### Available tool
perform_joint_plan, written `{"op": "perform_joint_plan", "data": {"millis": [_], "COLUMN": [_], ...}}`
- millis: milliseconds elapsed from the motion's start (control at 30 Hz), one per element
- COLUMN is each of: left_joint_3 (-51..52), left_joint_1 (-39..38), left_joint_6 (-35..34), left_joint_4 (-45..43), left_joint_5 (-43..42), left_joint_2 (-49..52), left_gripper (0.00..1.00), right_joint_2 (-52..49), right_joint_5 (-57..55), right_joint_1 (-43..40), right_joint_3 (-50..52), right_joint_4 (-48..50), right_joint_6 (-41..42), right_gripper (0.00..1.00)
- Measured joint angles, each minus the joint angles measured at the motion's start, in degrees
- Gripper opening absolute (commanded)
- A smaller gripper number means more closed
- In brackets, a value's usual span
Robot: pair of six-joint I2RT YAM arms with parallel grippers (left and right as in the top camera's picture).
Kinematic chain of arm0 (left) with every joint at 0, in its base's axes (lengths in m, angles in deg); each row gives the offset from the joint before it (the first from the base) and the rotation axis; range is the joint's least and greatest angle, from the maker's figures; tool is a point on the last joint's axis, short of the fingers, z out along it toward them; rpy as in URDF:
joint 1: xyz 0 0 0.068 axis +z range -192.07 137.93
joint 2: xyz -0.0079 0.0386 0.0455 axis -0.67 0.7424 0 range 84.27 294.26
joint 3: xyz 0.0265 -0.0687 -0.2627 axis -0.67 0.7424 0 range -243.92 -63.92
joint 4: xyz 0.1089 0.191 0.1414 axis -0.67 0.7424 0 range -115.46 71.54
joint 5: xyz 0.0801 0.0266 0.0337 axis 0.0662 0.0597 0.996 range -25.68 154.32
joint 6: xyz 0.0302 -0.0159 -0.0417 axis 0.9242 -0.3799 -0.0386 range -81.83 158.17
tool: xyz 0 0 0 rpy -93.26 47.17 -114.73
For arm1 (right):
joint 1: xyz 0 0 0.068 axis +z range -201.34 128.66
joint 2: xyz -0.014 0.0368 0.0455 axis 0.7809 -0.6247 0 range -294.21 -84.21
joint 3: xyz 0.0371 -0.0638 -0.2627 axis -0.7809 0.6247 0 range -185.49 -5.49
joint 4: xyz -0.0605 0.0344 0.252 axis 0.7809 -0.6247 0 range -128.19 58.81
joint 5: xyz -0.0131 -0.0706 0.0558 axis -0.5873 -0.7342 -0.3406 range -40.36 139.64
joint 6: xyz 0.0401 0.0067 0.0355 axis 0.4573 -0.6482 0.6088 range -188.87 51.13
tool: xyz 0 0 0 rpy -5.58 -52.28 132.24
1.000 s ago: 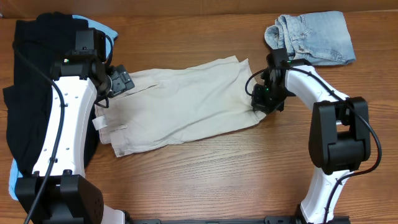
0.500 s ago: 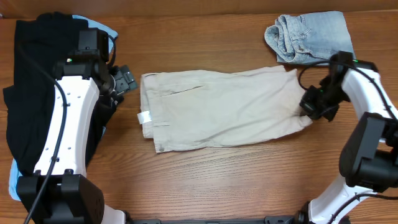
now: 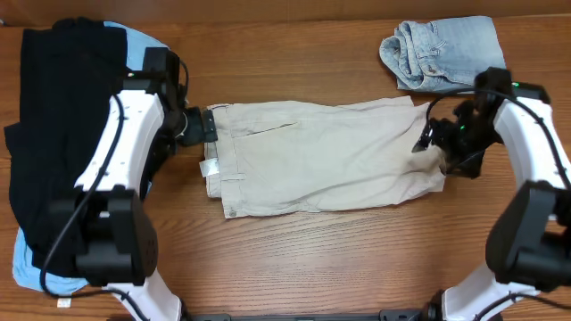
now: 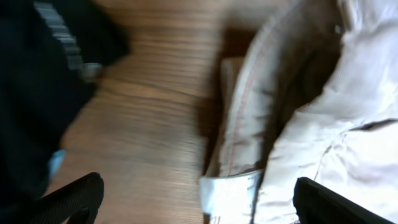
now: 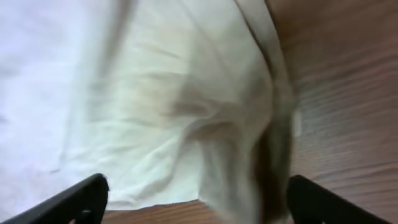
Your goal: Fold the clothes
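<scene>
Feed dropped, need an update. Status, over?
Left tool open at waistband. Right tool open over hem end. Beige shorts flat, folded in half. Denim garment lies apart.

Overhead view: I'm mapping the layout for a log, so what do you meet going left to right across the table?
black garments → left tool → beige shorts → right tool. The sky-blue garment overlaps others and the denim piece lies apart, so they're left out.
</scene>
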Motion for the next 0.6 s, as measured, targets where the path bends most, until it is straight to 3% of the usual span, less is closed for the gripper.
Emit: {"op": "perform_joint_plan", "data": {"millis": [267,600], "left_joint_3": [0.02,9.81], "left_joint_1": [-0.07,-0.76], "left_joint_6": [9.11,11.45], "left_joint_4": [-2.08,-11.41], "left_joint_5": [-11.67,-15.02], "left_joint_2": [4.33,4.37], "left_gripper": [0.92,0.93], "right_joint_2": [4.31,4.26], "right_joint_5": [0.24,0.24], "right_joint_1": [0.02,0.31], "right_joint_3": [-2.56,-2.56], "right_joint_4": [2.19,2.75], "right_joint_6": [-1.51,-1.7], "right_gripper": [1.0,1.0]}}
